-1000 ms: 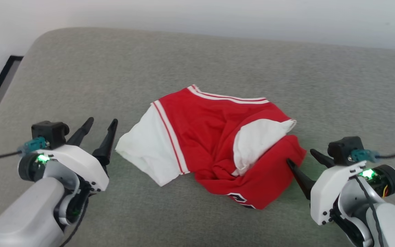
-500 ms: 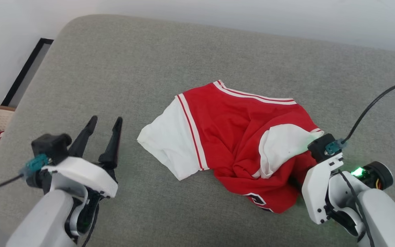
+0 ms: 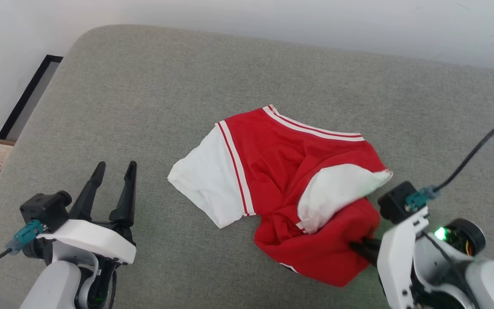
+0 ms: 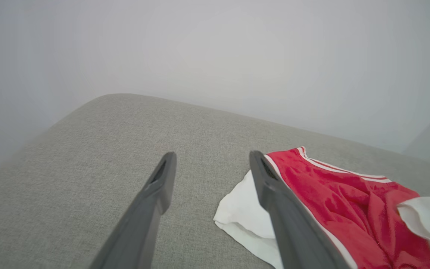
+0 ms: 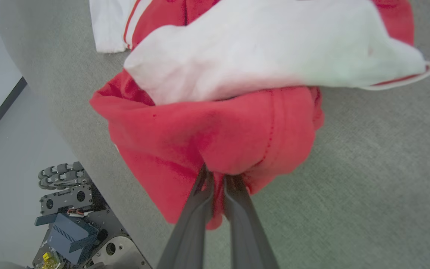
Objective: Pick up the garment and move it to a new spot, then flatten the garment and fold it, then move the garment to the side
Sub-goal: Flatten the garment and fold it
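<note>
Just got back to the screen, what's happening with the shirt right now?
The right gripper is shut on a bunched red fold at the near edge of the garment, which lies crumpled on the grey cushion. The left gripper is open, holding nothing, poised beside the white sleeve without touching it. Flattening and folding are not yet done.

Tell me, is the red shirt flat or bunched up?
Bunched up: the red shirt lies crumpled, a white sleeve flopped across it, one edge pinched in the right tool.
</note>
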### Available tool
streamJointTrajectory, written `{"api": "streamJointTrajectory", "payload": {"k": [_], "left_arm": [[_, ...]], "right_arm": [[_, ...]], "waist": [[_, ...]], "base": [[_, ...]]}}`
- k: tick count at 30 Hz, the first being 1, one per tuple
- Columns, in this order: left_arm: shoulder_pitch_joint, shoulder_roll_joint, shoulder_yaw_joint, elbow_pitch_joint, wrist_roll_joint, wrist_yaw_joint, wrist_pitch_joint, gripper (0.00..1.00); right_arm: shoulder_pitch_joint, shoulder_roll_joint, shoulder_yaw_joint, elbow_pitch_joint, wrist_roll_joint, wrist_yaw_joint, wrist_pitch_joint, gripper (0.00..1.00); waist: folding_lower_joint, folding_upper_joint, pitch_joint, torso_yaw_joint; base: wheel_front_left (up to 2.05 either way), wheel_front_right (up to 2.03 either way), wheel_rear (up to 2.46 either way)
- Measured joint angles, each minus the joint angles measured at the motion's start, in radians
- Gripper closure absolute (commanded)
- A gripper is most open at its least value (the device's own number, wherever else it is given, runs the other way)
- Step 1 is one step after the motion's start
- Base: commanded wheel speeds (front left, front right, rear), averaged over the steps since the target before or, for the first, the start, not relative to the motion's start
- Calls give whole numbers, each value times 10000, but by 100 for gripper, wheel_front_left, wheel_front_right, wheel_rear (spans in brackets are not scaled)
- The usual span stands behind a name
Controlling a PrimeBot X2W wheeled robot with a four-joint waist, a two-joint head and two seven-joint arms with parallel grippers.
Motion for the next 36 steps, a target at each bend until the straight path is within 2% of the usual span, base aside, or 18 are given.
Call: {"api": "streamJointTrajectory", "payload": {"k": [4, 5, 7, 12, 19, 22, 28, 36], "left_arm": [[86, -171, 301, 13, 194, -176, 0, 0], [128, -226, 353, 33, 272, -222, 0, 0], [154, -355, 499, 52, 399, -293, 0, 0], [215, -575, 740, 46, 648, -443, 0, 0], [347, -759, 940, -6, 786, -612, 0, 0], [346, -911, 961, -13, 855, -683, 0, 0], [163, -1126, 886, 4, 966, -702, 0, 0], [-24, -1394, 813, 17, 1076, -732, 0, 0]], "right_arm": [[658, -4, -349, -863, 46, 0, 614, 100], [770, -29, -357, -886, -88, 0, 644, 70], [973, 21, -451, -780, -174, 0, 644, 0], [1174, 301, -738, -832, -326, 0, 780, 0], [1221, 424, -1379, -2382, -73, 0, 1484, 0], [692, 445, -1739, -2633, -418, 0, 1547, 0], [-419, 270, -1862, -1461, -1126, 0, 1012, 0], [-1369, -173, -790, 642, -913, 0, 631, 0]], "waist": [[0, 0, 54, -17], [0, 0, 71, -19], [0, 0, 104, -21], [0, 0, 127, -9], [0, 0, 176, 81], [0, 0, 278, 204], [0, 0, 492, 467], [1, 0, 744, 855]], "base": [[0, 0, 0], [0, 0, 0], [0, 0, 0], [0, 0, 0], [0, 0, 0], [0, 0, 0], [0, 0, 0], [0, 0, 0]]}}
